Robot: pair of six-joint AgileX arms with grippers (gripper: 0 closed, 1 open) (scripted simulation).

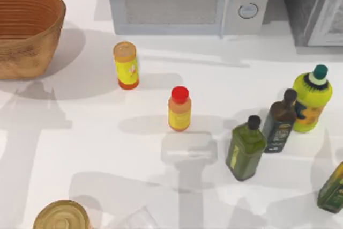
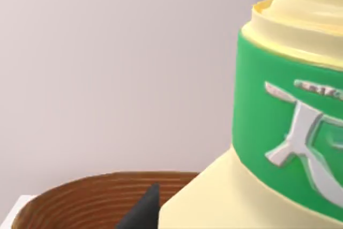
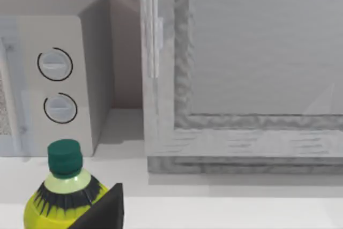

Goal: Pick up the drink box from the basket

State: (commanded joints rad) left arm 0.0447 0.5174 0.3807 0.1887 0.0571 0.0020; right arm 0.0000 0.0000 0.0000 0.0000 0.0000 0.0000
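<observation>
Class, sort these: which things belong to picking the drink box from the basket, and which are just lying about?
Job: cream drink box with green band; round woven wicker basket.

Lying about: white microwave; tan-capped small yellow bottle; red-capped small yellow bottle; olive-green square bottle; dark brown-capped bottle; yellow green-capped bottle.

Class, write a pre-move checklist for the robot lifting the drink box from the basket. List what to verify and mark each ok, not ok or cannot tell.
1. Tall cream drink box with a green label found, close to the left wrist camera: ok.
2. Round orange-brown woven wicker basket located at the table's far left: ok.
3. Left gripper close beside the drink box, at the basket's rim: ok.
4. Firm grip on the drink box: cannot tell.
5. Drink box clear of the basket walls: cannot tell.
6. Right gripper out of the way, by the green-capped yellow bottle: ok.
</observation>
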